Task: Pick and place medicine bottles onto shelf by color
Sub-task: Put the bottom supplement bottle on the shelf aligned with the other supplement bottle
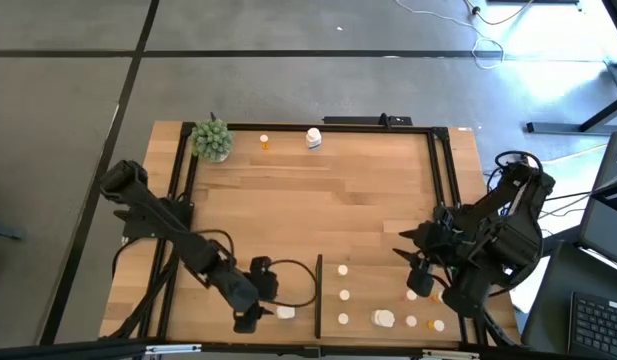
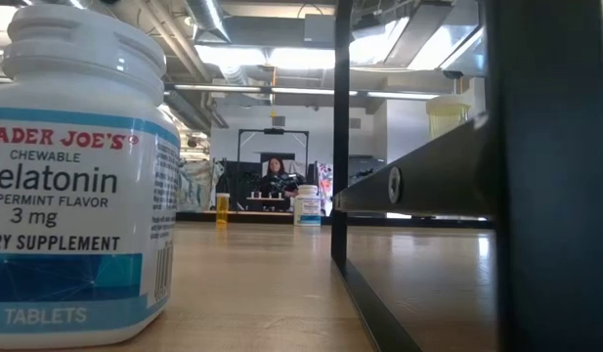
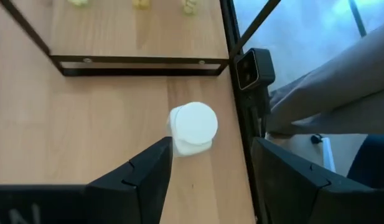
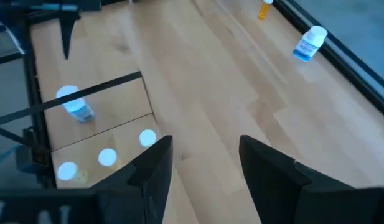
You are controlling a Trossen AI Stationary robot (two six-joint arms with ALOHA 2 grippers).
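Observation:
My left gripper (image 1: 258, 300) is open well above the table near the near edge. A white medicine bottle (image 3: 193, 126) stands on its base just ahead of its fingertips (image 3: 211, 149), also seen in the high view (image 1: 285, 313). The shelf (image 1: 373, 290), with a black strip (image 1: 318, 308) on its left side, carries several white and orange bottles (image 1: 343, 295). My right gripper (image 1: 413, 250) hangs open above the shelf's right part (image 4: 201, 149) with nothing between its fingers. An orange bottle (image 1: 265, 142) and a white one (image 1: 313, 137) stand at the far edge.
A green spiky plant ball (image 1: 211, 138) sits at the far left corner. A black metal frame (image 1: 438, 180) runs round the table. In the low view a big white melatonin bottle (image 2: 76, 176) fills the left and a frame post (image 2: 341, 137) stands mid-picture. The table's middle (image 1: 318, 210) is bare wood.

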